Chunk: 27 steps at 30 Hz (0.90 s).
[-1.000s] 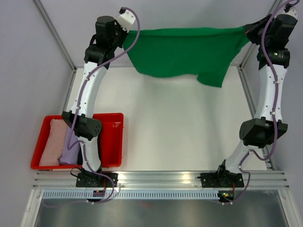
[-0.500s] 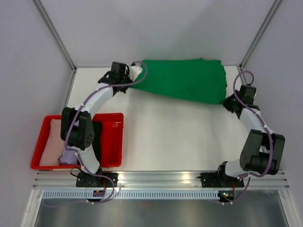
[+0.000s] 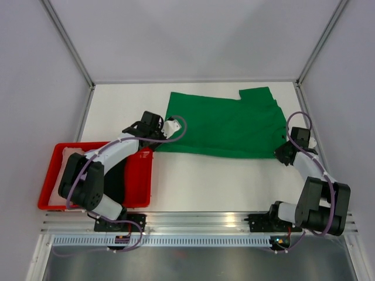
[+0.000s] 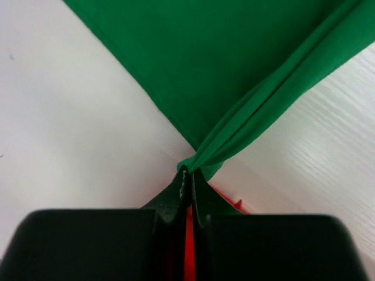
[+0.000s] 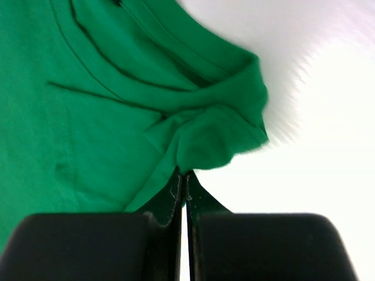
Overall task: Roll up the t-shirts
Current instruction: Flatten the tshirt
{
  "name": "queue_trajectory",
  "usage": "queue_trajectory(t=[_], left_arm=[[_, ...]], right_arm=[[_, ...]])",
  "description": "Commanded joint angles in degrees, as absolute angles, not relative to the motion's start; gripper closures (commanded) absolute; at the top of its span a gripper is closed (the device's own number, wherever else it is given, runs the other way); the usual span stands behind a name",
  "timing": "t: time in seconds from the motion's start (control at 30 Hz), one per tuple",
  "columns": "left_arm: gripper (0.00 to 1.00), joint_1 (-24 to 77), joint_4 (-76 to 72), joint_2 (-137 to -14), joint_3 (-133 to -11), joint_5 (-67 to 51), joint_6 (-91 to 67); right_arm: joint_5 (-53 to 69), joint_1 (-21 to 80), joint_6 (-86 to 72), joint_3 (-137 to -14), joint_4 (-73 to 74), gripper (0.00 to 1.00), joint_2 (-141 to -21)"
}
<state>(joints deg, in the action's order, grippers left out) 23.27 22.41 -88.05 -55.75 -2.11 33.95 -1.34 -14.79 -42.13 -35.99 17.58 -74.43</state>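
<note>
With left gripper [image 4: 187,172] and right gripper [image 5: 183,175] pinching 2 near corners, lowered the hanging green t-shirt [image 3: 228,123] flat onto the table [image 3: 205,181], probably ready for rolling.

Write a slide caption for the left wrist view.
Shut jaws pinching one corner of the bright green cloth t-shirt on the white table.

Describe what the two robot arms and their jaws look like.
The left arm and right arm have white link shells joined by black joint housings, each trailed by a looping purple cable. Black bases bolt onto a silver rail. The jaws are black, blocky, tapering to thin tips.
</note>
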Motion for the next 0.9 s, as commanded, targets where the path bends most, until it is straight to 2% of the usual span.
queue_trajectory(t=[0.0, 0.07, 0.13, 0.17, 0.27, 0.33, 0.37, 0.5, 0.6, 0.7, 0.73, 0.8, 0.87], left_arm=[[0.98, 25.04, 22.41, -85.87, -52.48, -2.72, 34.55], [0.98, 25.31, 23.11, -85.43, -52.38, -3.77, 34.02], [0.98, 26.01, 24.34, -85.08, -52.91, -4.3, 33.49], [0.98, 26.1, 24.69, -84.99, -53.61, -5.18, 33.57], [0.98, 26.8, 26.72, -86.04, -54.58, -6.24, 34.27], [0.98, 27.42, 28.12, -86.92, -54.67, -6.59, 35.15], [0.98, 27.68, 28.56, -87.01, -54.67, -7.37, 35.59], [0.98, 29.0, 30.23, -86.83, -54.66, -11.16, 40.85], [0.98, 29.09, 33.21, -89.73, -59.3, -10.9, 41.84], [0.98, 29.09, 37.88, -94.03, -63.27, -10.02, 41.84], [0.98, 29.09, 37.97, -94.91, -64.15, -9.5, 41.92], [0.98, 29.09, 37.97, -98.07, -65.21, -8.88, 43.15], [0.98, 29.09, 40.15, -101.49, -67.93, -6.69, 43.42]], right_arm=[[-7.56, -15.29, -44.91, -34.37, 22.75, 1.0, -70.76], [-6.95, -15.55, -47.01, -33.32, 24.25, 1.0, -68.48], [-6.51, -15.56, -47.81, -32.96, 26.97, 0.94, -65.67], [-6.76, -15.82, -48.25, -32.44, 27.68, 0.8, -64.52], [-8.43, -17.3, -49.57, -32.08, 31.1, 0.25, -59.17], [-9.14, -17.75, -49.75, -33.65, 31.99, 0.21, -54.79], [-9.31, -17.75, -48.96, -34.62, 31.47, 0.09, -53.63], [-5.46, -17.05, -40.8, -42.26, 24.9, 0.09, -51.94], [-0.99, -14.95, -33.77, -48.5, 21.1, 0.13, -57.98], [1.56, -11.53, -25.68, -59.56, 27.56, 0.28, -78.05], [2.19, -9.51, -21.57, -65.07, 29.51, 0.39, -82.4], [3.25, -8.18, -19.0, -69.33, 33.21, 0.47, -93.01], [4.74, -7.12, -17.5, -74.25, 35.23, 0.54, -98.41]])
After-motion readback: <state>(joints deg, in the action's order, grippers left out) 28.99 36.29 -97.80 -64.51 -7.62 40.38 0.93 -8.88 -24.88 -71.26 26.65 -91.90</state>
